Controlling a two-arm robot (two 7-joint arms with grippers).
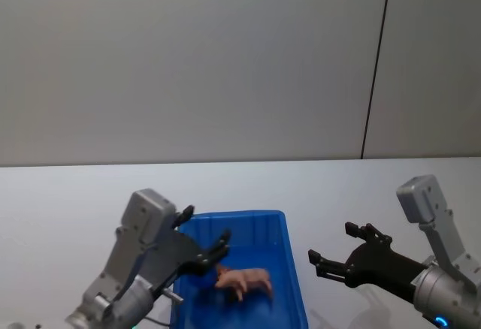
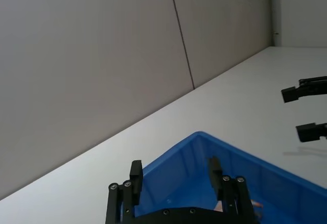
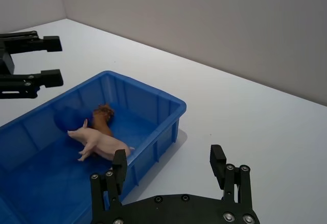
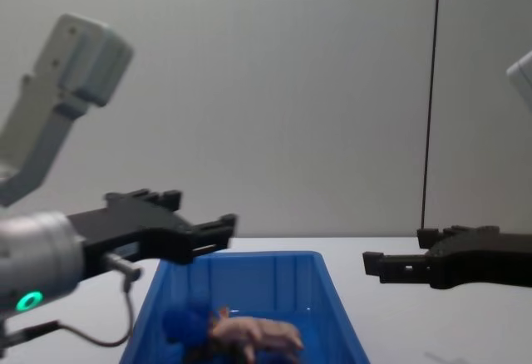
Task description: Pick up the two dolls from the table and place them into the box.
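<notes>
Right wrist view puts the right gripper [image 3: 168, 170] nearest, its two black fingers [image 3: 218, 160] spread apart with nothing between them, held over the white table [image 3: 255, 127] just outside the blue box [image 3: 153, 98]; beyond the near rim the pink pig [image 3: 99, 143] lies on its side on the box floor, and the brown lion [image 3: 103, 118] lies right behind it, the two touching or very nearly so; farther off, at the box's other side, the left gripper [image 3: 37, 60] hangs with its fingers parted and empty; head view shows the left gripper [image 1: 204, 245] over the box's [image 1: 293, 284] left rim, the pig [image 1: 248, 280] inside near the box's middle, the lion's mane [image 1: 223, 271] just showing at its far-left side, and the right gripper [image 1: 331, 250] above bare table [image 1: 338, 194] to the box's right, clear of the rim; chest view shows both grippers raised above rim height, the left one [image 4: 199, 223] over the box [image 4: 274, 268] and the right one [image 4: 399, 252] beside it, with the pig [image 4: 258, 331] low inside; a grey wall [image 1: 225, 58] stands behind the table.
</notes>
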